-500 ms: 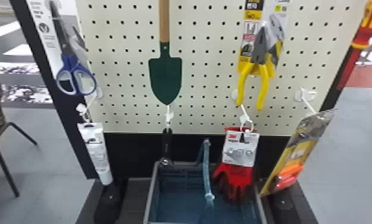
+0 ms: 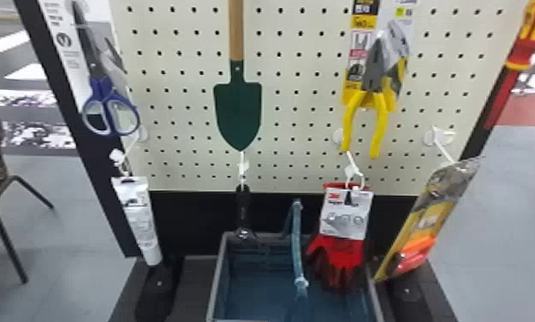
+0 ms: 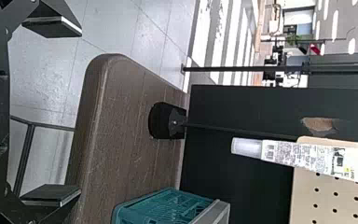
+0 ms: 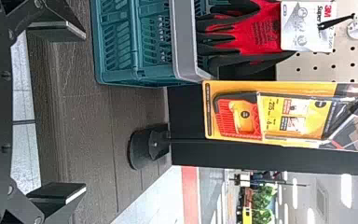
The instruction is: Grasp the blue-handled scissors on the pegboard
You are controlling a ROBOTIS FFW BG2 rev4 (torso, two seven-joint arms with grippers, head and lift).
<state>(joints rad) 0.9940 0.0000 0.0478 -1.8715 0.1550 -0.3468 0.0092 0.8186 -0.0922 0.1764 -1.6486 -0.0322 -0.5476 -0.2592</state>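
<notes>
The left gripper (image 3: 77, 111) has flat black fingers (image 3: 51, 25) edged pale grey. The right gripper (image 4: 81, 112) matches, small screw holes dotting its frame.

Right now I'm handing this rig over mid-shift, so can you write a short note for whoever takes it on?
Left end effector: open, empty, low by the stand's foot.
Right end effector: open, empty, low beside the basket.
Blue-handled scissors: hanging in their pack at the pegboard's upper left, handles down.
Done: nothing grasped.
Left to do: raise an arm, probably the left, to the scissors and close on them.
</notes>
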